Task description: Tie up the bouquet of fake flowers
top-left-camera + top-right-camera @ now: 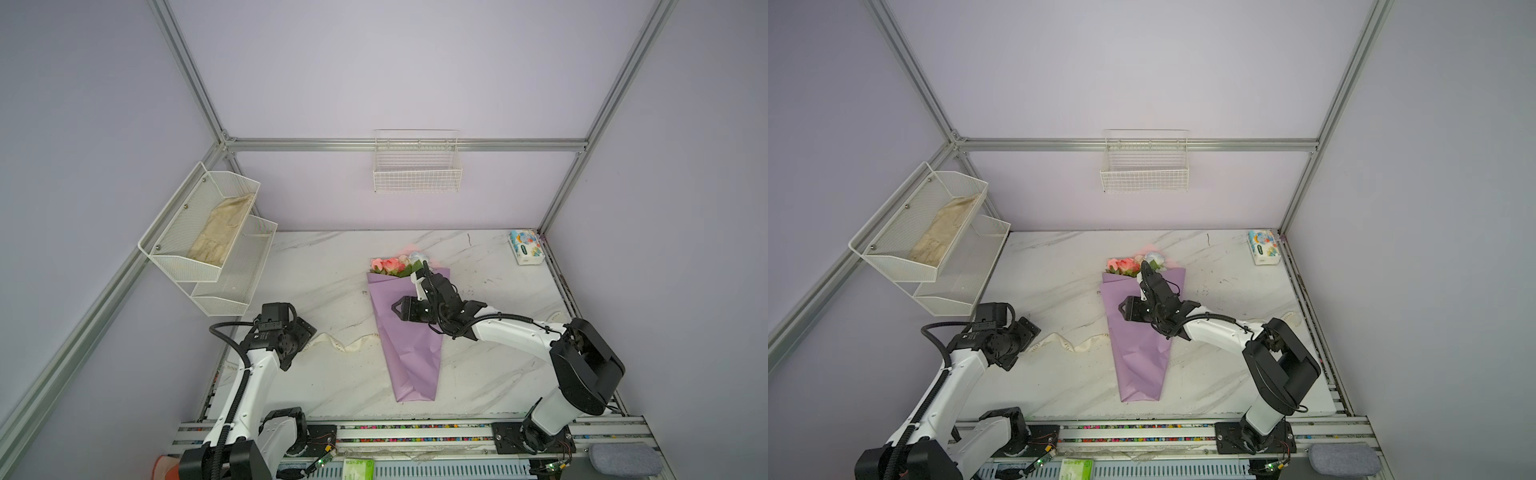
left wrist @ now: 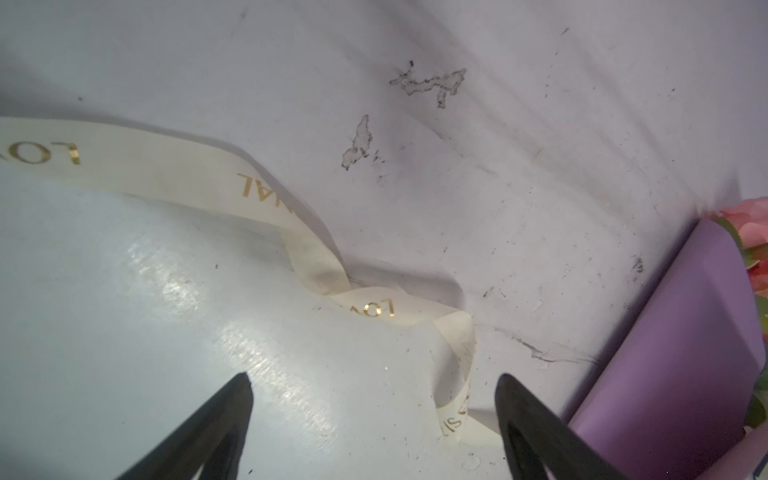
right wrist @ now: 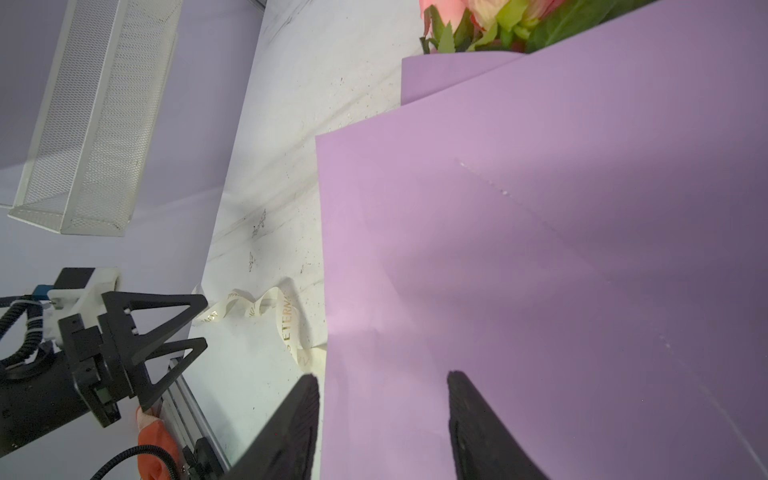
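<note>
The bouquet of fake flowers (image 1: 409, 349) lies mid-table in a lilac paper cone (image 1: 1140, 353), its pink and white roses (image 1: 390, 265) at the far end. My right gripper (image 3: 382, 376) hovers open over the cone's upper part (image 3: 540, 249), pointing left. One finger is over the paper and the other at its left edge, with nothing gripped. My left gripper (image 2: 374, 376) stands wide open just above the table left of the cone. The cream lettered ribbon (image 2: 266, 195) loops past its right finger toward the cone (image 2: 681, 332). The ribbon (image 1: 345, 344) runs under the cone.
A white mesh shelf (image 1: 208, 232) holding a tan cloth hangs on the left wall. A wire basket (image 1: 417, 166) hangs on the back wall. A tissue pack (image 1: 525, 247) sits at the far right corner. A grey cloth (image 1: 623, 459) lies on the front rail.
</note>
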You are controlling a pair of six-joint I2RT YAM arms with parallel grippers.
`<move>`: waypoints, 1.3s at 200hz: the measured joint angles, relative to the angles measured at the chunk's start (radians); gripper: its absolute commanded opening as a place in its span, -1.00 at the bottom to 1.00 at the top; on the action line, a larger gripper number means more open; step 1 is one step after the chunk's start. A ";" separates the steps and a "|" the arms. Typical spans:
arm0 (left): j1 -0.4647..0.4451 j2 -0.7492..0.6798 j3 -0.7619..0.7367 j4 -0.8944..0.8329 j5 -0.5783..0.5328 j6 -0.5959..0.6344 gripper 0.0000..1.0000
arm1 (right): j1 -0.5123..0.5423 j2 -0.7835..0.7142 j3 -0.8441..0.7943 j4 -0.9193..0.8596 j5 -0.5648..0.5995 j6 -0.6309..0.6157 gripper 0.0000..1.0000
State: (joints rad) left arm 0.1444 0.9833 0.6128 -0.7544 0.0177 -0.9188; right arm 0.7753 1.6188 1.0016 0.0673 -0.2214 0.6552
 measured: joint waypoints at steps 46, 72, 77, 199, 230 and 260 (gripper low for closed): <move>0.056 0.008 -0.023 -0.020 -0.060 -0.021 0.89 | 0.000 -0.002 0.000 -0.016 0.004 -0.014 0.07; 0.100 0.048 -0.023 0.014 -0.074 -0.021 0.90 | 0.000 -0.002 0.000 -0.023 0.006 -0.015 0.07; 0.105 0.063 -0.023 0.024 -0.074 -0.021 0.89 | 0.000 -0.002 0.000 -0.024 0.006 -0.015 0.07; 0.139 0.306 -0.011 0.183 -0.055 0.045 0.06 | 0.000 -0.037 0.000 -0.081 0.035 -0.021 0.11; 0.143 0.383 0.029 0.223 -0.028 0.089 -0.41 | 0.000 -0.070 0.000 -0.096 0.060 -0.021 0.12; 0.144 0.445 0.068 0.272 0.015 0.130 -0.87 | 0.000 -0.089 0.000 -0.115 0.088 -0.021 0.13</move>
State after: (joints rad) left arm 0.2882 1.4281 0.6804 -0.4828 0.0326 -0.7883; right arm 0.7753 1.5303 1.0016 -0.0479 -0.1333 0.6342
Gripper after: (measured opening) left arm 0.144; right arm 0.561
